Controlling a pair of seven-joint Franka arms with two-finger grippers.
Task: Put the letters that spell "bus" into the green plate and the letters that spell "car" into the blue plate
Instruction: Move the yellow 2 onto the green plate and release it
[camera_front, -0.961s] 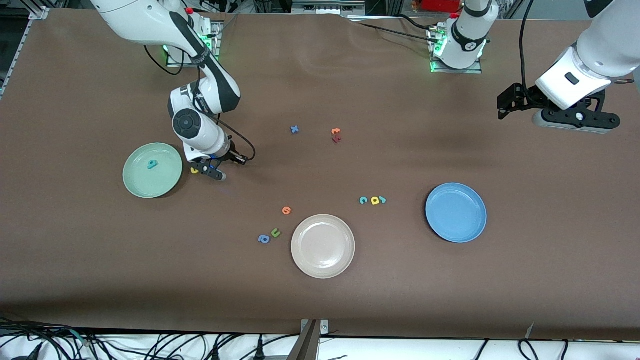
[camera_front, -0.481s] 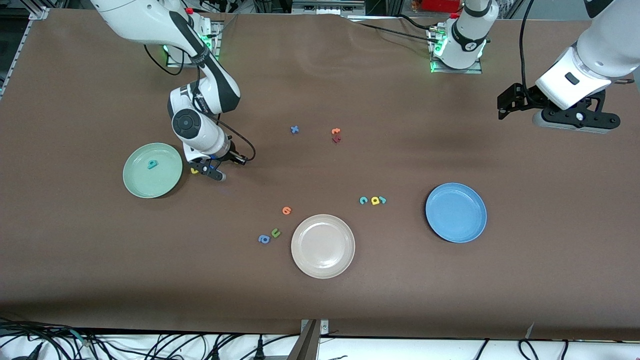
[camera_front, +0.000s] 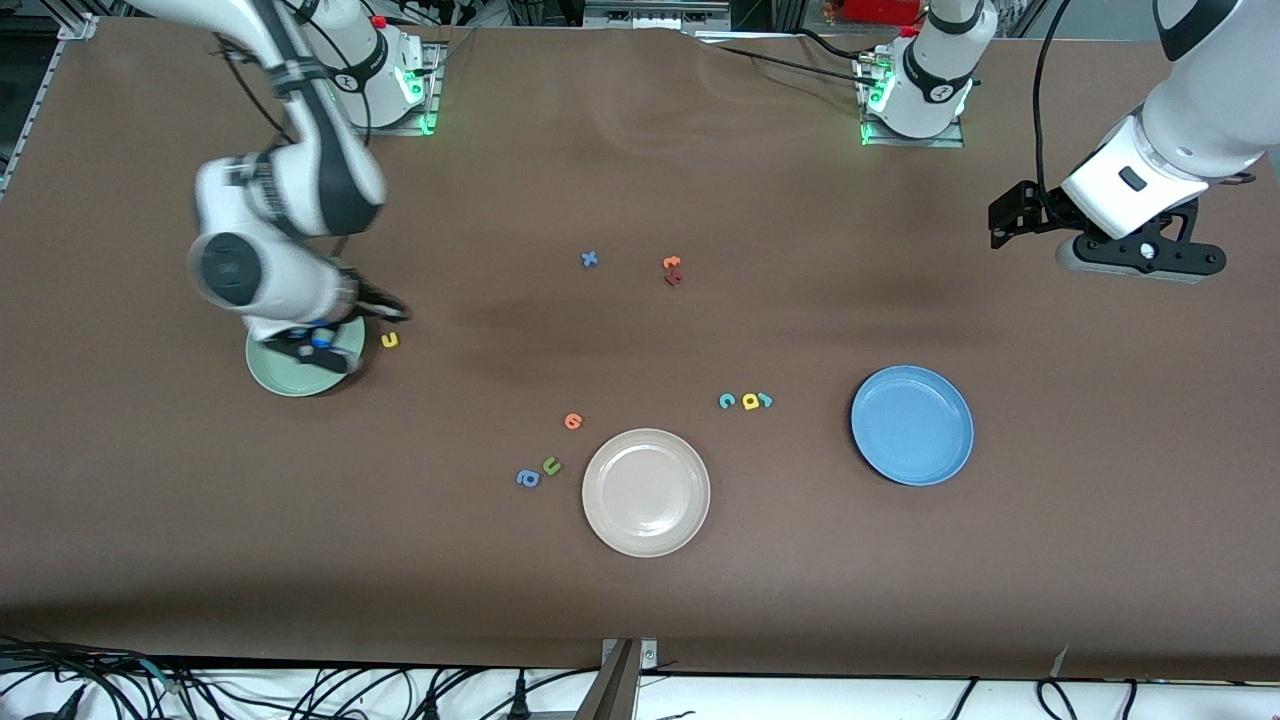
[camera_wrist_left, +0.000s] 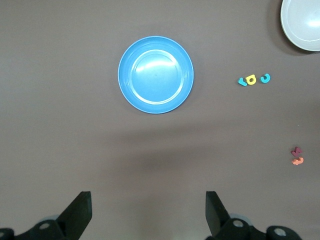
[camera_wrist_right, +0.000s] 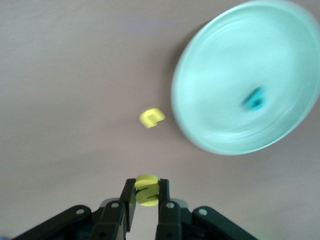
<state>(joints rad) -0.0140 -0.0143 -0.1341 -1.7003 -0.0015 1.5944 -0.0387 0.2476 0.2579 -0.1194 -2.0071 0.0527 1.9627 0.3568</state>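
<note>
Clock directions are read on the front view, with twelve toward the robots' bases.

The beige plate (camera_front: 645, 492) lies nearest the front camera. A blue a (camera_front: 527, 479) is at its nine o'clock, a green u (camera_front: 551, 466) just beside that, and an orange letter (camera_front: 573, 421) at eleven. At the beige plate's one o'clock the teal c (camera_front: 727, 401), yellow a (camera_front: 750, 402) and teal r (camera_front: 765, 400) lie in a close row on the table. They are near the blue plate (camera_front: 911, 425), at its nine o'clock, and that plate holds nothing.

The green plate (camera_front: 290, 385) lies toward the right arm's end, with the teal b (camera_wrist_right: 255, 98) in it. The yellow u (camera_front: 390, 340) is on the table just beside its rim at three o'clock. The right gripper (camera_front: 322, 350) hangs over the plate's edge, its fingers pinched on the yellow s (camera_wrist_right: 146, 182).

Farther off lie a blue x (camera_front: 589, 259) and an orange and dark red pair (camera_front: 672, 270).

The left gripper (camera_front: 1010, 215) waits with its fingers spread wide and empty. It is over bare table, at one o'clock from the blue plate and well apart from it.
</note>
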